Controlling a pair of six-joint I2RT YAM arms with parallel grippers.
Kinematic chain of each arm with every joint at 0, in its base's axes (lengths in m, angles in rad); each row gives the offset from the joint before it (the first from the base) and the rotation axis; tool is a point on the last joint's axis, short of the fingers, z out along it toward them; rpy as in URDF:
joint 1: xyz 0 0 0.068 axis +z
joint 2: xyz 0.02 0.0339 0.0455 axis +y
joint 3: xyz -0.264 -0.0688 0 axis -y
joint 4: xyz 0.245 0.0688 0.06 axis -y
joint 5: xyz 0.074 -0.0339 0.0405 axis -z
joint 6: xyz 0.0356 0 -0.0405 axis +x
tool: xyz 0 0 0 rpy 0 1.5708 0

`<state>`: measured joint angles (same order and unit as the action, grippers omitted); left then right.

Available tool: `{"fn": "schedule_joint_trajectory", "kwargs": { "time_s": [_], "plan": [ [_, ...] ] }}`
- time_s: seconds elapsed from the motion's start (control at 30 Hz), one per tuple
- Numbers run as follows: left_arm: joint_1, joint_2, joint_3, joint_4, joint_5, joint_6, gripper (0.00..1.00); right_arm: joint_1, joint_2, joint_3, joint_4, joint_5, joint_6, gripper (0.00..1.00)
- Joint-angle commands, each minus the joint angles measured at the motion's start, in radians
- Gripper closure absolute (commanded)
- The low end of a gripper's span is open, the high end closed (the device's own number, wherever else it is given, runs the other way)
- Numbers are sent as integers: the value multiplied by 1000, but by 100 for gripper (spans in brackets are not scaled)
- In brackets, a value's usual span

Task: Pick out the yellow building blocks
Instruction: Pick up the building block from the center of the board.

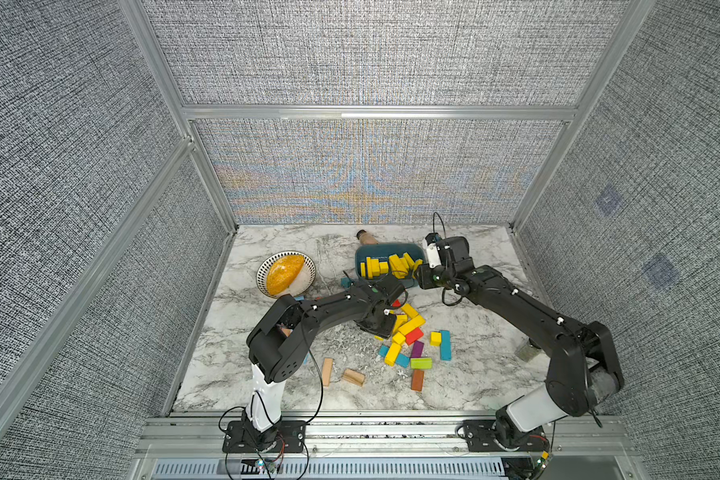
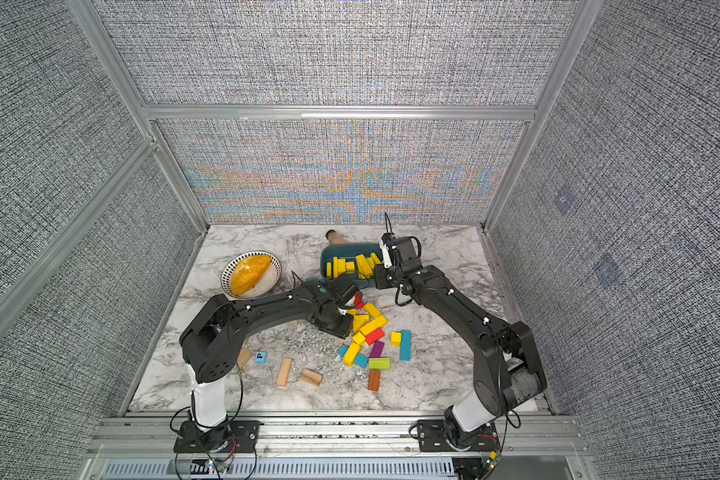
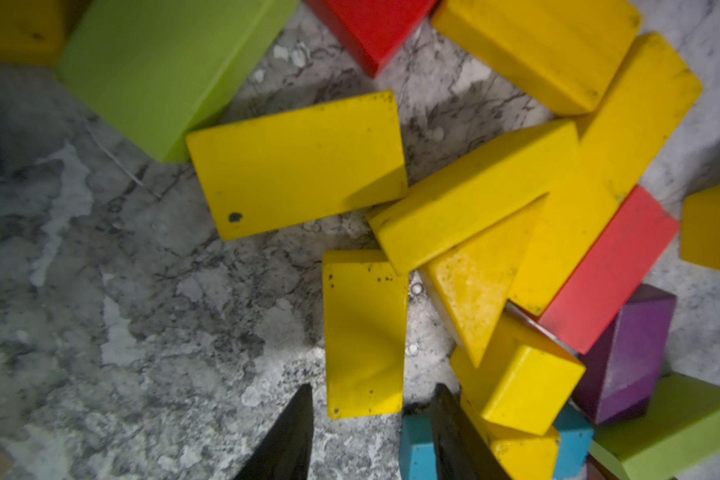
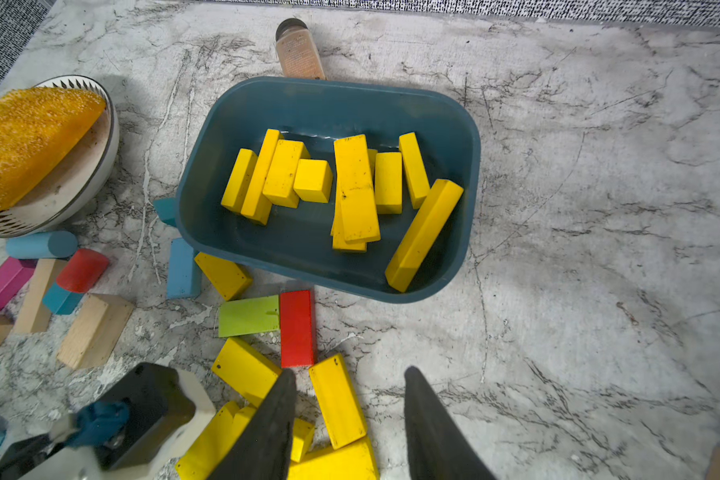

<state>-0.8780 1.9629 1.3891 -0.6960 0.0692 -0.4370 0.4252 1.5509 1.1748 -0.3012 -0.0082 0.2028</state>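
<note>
Marble tabletop [image 1: 474,374]: left gripper [image 3: 373,388] jaws apart, straddling 1 yellow block [image 3: 364,324], not clamped; loose yellow building blocks [image 3: 495,195] just beside it. Right gripper [image 4: 350,372] jaws apart, empty, over that heap's edge; beyond it, blue tray [image 4: 468,166] holds about 10 more.

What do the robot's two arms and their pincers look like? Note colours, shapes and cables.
Both the left arm and right arm are black, chunky and jointed, each with a white section above a black base plate. Thin black cables loop alongside. The left pincer and right pincer have dark, tapering, pointed fingers.
</note>
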Motion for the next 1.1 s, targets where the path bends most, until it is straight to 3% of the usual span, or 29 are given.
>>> {"fn": "schedule_joint_trajectory", "kwargs": {
  "time_s": [0.0, 0.3, 0.77, 1.07],
  "plan": [
    [-9, 16, 21, -51, -42, 19, 53, -1, -10, -4, 38, -15, 5, 55],
    [-37, 73, 66, -115, -117, 18, 55, -1, -17, -9, 47, -24, 5, 55],
    [-57, 96, 97, -135, -156, 20, 69, -4, -26, -20, 49, -27, 8, 55],
    [-61, -29, 52, -148, -242, -15, 76, -28, -44, -39, 75, -82, 43, 55]
  ]
}}
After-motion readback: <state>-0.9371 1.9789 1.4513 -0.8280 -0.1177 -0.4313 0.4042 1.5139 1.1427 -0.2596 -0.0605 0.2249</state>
